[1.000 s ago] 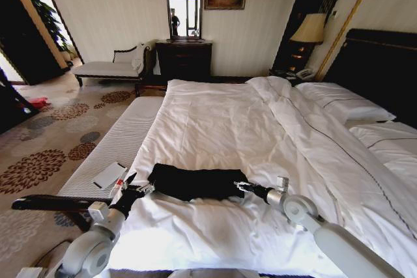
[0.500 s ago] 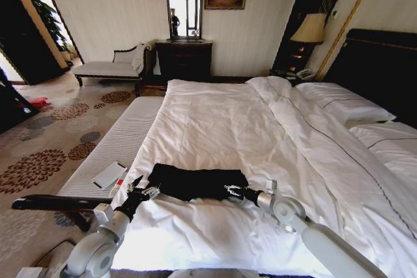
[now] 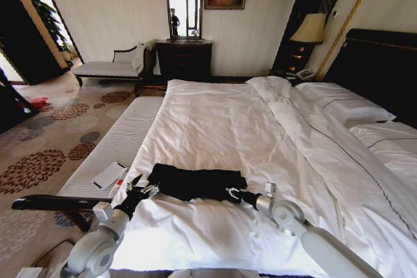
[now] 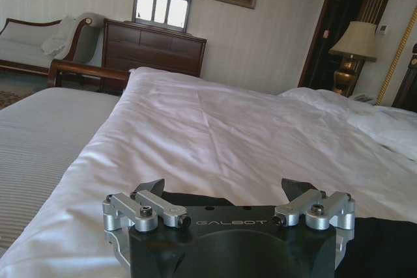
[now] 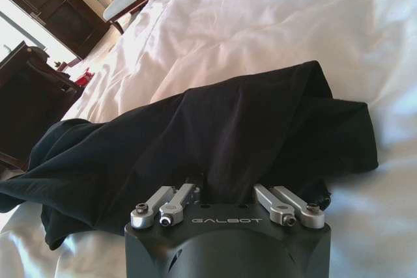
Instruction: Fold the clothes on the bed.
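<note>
Jaws spread on left gripper beside black T-shirt, right gripper jaws' state unclear, at shirt's edge

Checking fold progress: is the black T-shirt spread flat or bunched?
Bunched: the T-shirt lies as a narrow rumpled band on the bed, no lettering visible.

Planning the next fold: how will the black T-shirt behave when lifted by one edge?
The black T-shirt lies in soft, uneven folds, so it will probably droop and unfold rather than hold shape. It looks thin and light. On the smooth white duvet it would likely slide if pushed.
</note>
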Controlling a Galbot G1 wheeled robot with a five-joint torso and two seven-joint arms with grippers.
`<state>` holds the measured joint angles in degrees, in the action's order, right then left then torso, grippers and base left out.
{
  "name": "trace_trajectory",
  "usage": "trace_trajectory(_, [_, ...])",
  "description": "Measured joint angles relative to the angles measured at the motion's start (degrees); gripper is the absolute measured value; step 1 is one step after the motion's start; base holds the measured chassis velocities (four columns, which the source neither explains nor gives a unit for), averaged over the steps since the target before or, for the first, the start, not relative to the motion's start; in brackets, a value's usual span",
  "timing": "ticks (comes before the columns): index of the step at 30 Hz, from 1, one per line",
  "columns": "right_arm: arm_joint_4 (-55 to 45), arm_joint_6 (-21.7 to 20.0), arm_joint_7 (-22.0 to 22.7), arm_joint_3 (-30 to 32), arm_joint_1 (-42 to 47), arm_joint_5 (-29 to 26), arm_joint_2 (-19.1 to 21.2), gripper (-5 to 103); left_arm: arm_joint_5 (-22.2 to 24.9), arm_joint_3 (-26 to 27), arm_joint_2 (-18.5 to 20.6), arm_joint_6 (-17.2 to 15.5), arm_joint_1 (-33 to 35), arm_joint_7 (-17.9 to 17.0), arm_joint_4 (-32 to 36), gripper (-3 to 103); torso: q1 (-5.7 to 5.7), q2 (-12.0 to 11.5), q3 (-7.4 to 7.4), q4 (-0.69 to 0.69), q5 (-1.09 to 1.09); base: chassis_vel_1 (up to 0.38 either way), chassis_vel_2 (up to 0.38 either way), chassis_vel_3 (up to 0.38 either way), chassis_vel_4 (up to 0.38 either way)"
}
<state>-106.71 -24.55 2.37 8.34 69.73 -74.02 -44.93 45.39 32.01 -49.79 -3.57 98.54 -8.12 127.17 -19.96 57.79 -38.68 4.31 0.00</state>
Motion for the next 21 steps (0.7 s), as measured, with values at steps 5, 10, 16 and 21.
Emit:
trace_trajectory(5, [-0.9, 0.0, 0.2, -0.2, 0.1, 0.0, -0.6, 11, 0.2, 0.7, -0.2, 0.0, 0.2, 0.0, -0.3, 100, 0.00, 0.0, 0.00, 0.00, 0.00, 0.000, 0.000, 0.000, 0.000])
trace_trajectory(10, [-0.9, 0.1, 0.3, -0.2, 0.2, 0.2, -0.8, 3, 0.3, 0.9, -0.4, 0.0, 0.2, -0.1, -0.3, 100, 0.00, 0.0, 0.00, 0.00, 0.00, 0.000, 0.000, 0.000, 0.000])
trace_trajectory(16, [-1.7, 0.4, 0.6, 1.1, 1.2, 0.3, -0.3, 3, 0.3, 0.9, -0.9, 0.2, -0.1, -0.1, -0.8, 100, 0.00, 0.0, 0.00, 0.00, 0.00, 0.000, 0.000, 0.000, 0.000])
trace_trajectory(21, [-2.5, 0.3, 1.0, 1.9, 1.6, 0.2, 0.2, 3, 0.2, 0.9, -1.0, 0.3, -0.1, -0.1, -0.8, 100, 0.00, 0.0, 0.00, 0.00, 0.01, 0.000, 0.000, 0.000, 0.000])
